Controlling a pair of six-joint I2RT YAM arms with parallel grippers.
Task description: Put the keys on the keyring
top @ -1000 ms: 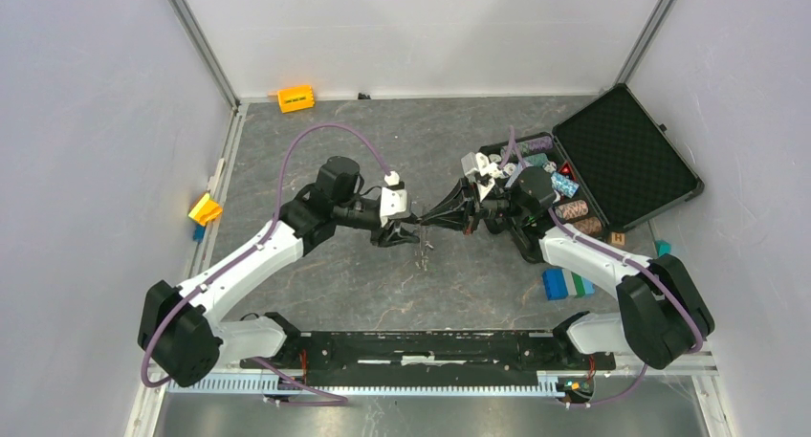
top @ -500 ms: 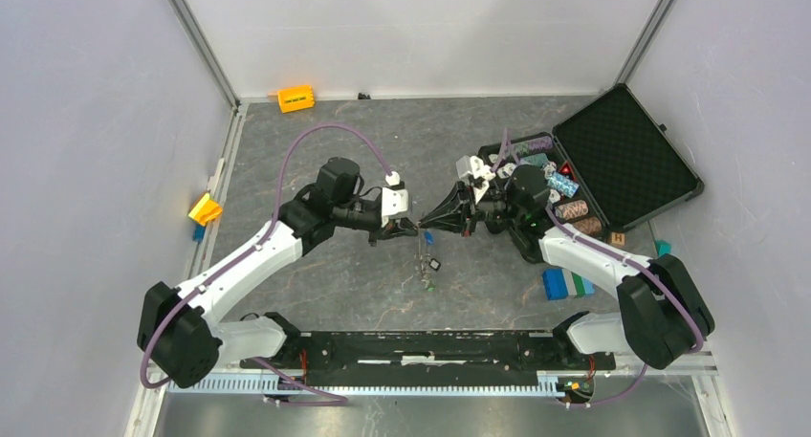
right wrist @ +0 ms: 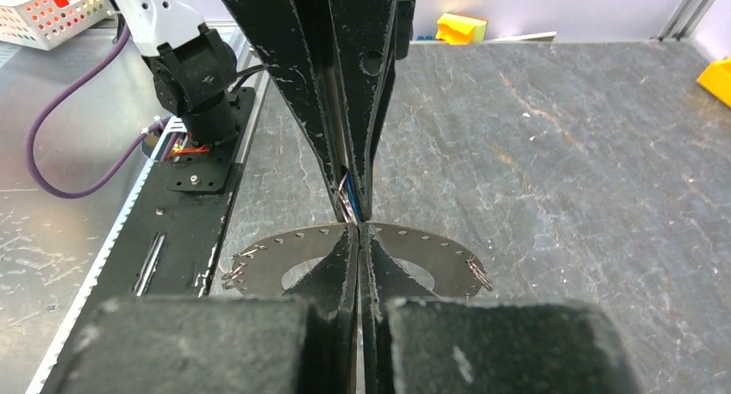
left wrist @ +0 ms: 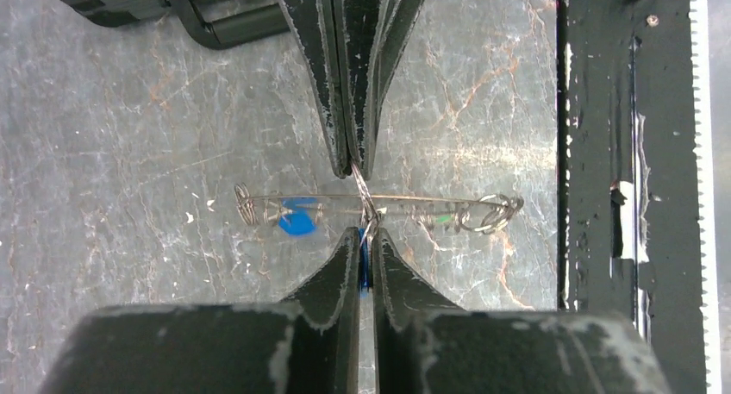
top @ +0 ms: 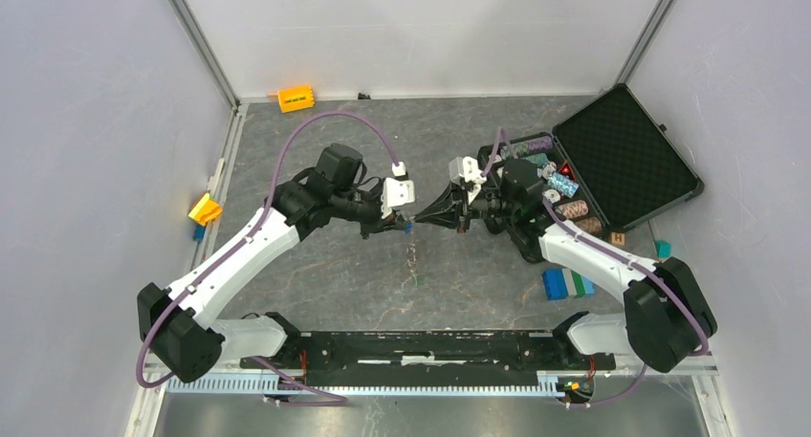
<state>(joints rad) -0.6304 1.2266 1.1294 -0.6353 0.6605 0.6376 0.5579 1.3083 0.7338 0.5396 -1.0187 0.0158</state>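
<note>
Above the grey tabletop [right wrist: 560,153], right fingers [right wrist: 336,273] pinch the jagged silvery keyring [right wrist: 431,243], left fingers [left wrist: 336,269] a blue-tagged silver key [right wrist: 346,190]. Best threaded slowly, ring steady.

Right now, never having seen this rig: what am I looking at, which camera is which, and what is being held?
These are two robot arms bolted to a table, each ending in a two-finger gripper. The wide picture comes from a fixed camera above and behind them. The other two come from a camera on each wrist, looking along its own fingers. On the table are an open black case of striped chips and, at the far edge, an orange block. The right gripper is shut on the rim of the keyring, which is held above the table. The left gripper meets it tip to tip, shut, seemingly pinching a blue-tagged key.
</note>
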